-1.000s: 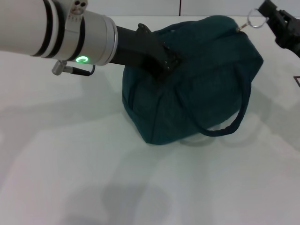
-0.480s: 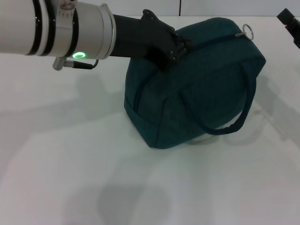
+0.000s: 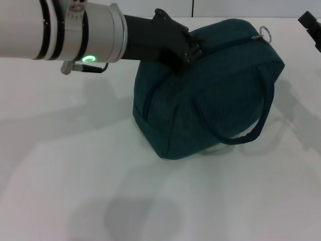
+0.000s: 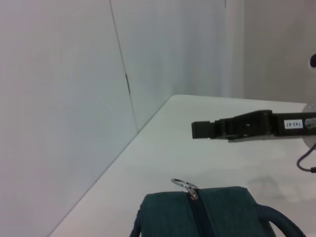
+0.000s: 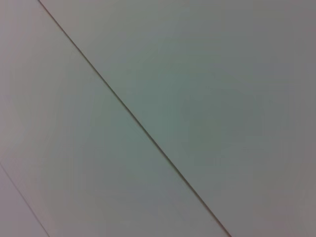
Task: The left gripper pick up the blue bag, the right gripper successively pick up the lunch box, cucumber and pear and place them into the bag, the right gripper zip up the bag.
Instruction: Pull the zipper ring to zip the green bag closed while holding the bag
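Right tool [image 3: 312,27] pulled back since 1 s ago, ring pull [image 3: 265,34] free, fingers unclear. Left tool [image 3: 186,51] grips blue bag [image 3: 210,90] top; zip runs toward right side.

One blue bag [image 3: 210,95] (zipped), two end effectors: left [image 3: 188,50], right [image 3: 312,27]
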`<state>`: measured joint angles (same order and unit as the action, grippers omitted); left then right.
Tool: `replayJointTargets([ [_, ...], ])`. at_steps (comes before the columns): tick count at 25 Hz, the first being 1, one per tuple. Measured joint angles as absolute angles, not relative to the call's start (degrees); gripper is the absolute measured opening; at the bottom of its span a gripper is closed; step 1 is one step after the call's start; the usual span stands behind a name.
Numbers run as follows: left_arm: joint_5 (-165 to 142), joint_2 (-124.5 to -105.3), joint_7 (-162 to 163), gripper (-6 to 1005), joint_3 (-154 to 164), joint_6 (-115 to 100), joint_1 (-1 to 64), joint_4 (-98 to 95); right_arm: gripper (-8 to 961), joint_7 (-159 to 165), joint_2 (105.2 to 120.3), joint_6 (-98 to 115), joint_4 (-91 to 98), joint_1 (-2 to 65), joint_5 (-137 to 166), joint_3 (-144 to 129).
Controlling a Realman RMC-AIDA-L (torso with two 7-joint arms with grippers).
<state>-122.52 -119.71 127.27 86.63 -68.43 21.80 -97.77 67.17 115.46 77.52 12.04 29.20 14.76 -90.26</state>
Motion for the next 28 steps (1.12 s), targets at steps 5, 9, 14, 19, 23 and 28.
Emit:
replayJointTargets([
  [5,-121.8,-119.78,127.4,115,86.7,-67.2,21.9,-97.7,5,66.7,115.42,77.3,12.0,29.1,14.9,-90.3],
  [9,-121.0,-119.79,127.8,272,86.4,-65.9,22.2,-97.6,7,66.5,115.4,77.3,12.0,29.1,14.9,-90.3],
  [14,-120.9,-119.63,127.8,415,86.8,-66.4,23.2,-97.1,9,66.5,115.39,77.4,12.0,29.1,14.9,-90.3],
  [19,-121.2,-119.65,129.4,521,87.3,-67.1,25.1,-94.6,12,66.7,115.39,77.5,11.9,29.0,14.9,-90.3],
  [23,-122.4,-119.57,130.8,643,87.3,-67.3,26.8,-92.9,14,66.7,115.39,77.6,11.9,28.6,14.9,-90.3],
  [28,-122.5,-119.54,130.8,828,87.2,-67.7,27.8,-91.7,16,66.7,115.47,77.9,11.9,28.0,14.9,-90.3],
])
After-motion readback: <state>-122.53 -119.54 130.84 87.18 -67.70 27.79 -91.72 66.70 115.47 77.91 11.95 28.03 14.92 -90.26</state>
